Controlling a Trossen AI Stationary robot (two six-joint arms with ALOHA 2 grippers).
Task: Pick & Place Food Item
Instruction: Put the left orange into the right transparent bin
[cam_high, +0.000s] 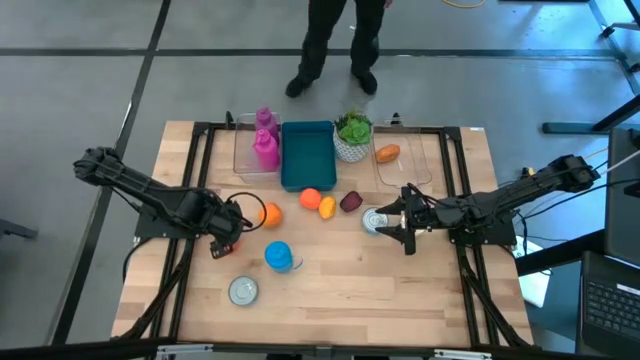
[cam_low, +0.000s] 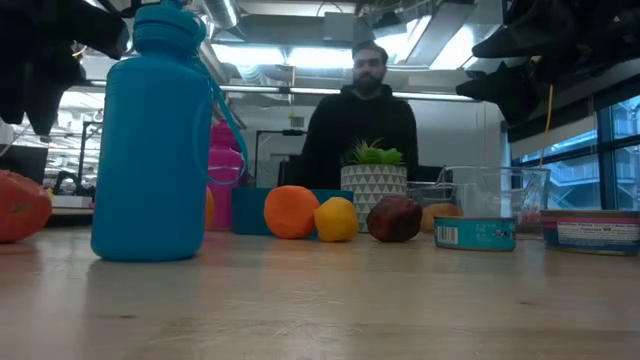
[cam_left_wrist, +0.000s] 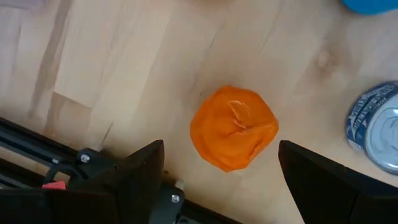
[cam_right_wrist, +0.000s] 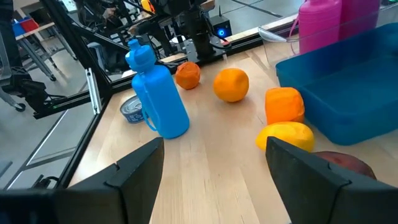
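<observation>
Bright, even overhead light here, soft shadows on the pale wooden table (cam_high: 330, 290). Ceiling strip lights (cam_low: 300, 55) glare; the tall blue plastic bottle (cam_low: 155, 140) looms slightly blurred.

Pale wood table (cam_high: 340, 270), glossy blue plastic bottle (cam_low: 155, 140), shiny metal can (cam_high: 243, 291), matt orange (cam_left_wrist: 234, 127)

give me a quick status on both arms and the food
Left gripper jaws open, above orange fruit, not touching. Right gripper jaws open, empty, near tin can. Nothing blocking the fruit.

Two cans (cam_high: 243, 290), two bottles (cam_high: 279, 256), one teal tray (cam_high: 306, 155), one potted plant (cam_high: 353, 136), and six food items (cam_high: 310, 199).
</observation>
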